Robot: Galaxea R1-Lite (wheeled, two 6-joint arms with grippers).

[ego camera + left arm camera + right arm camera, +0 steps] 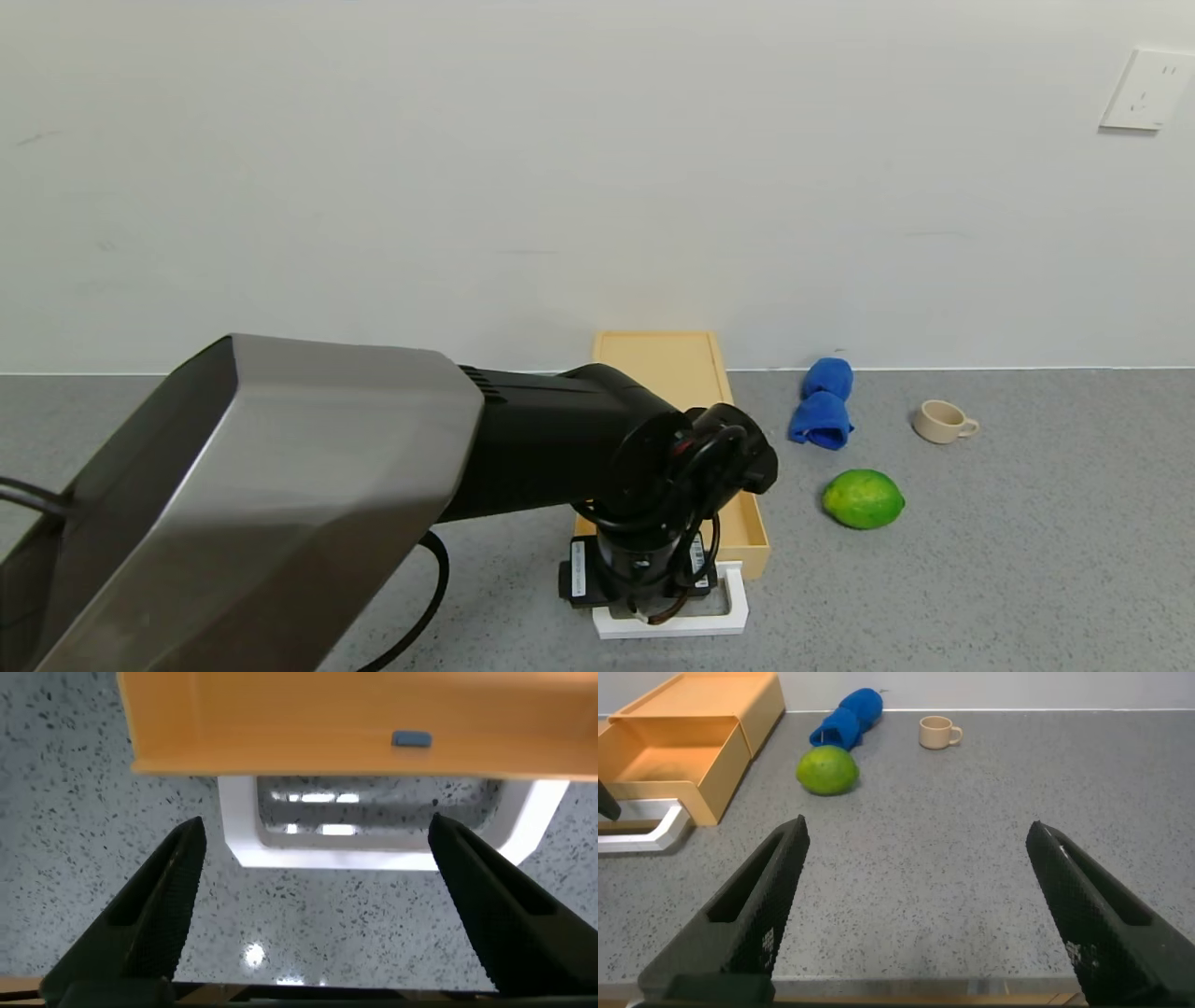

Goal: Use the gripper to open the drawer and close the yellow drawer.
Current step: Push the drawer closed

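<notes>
The pale yellow drawer stands pulled out of its flat yellow box at the back of the table. Its white loop handle points toward me. My left gripper hangs right over the handle, pointing down. In the left wrist view the gripper is open, with the handle lying between and just beyond the fingers, untouched, and the drawer front behind it. My right gripper is open and empty above bare table, to the right of the drawer.
A green lime, a rolled blue cloth and a small beige cup sit to the right of the drawer. The wall runs close behind the box. The big left arm hides the table's left part.
</notes>
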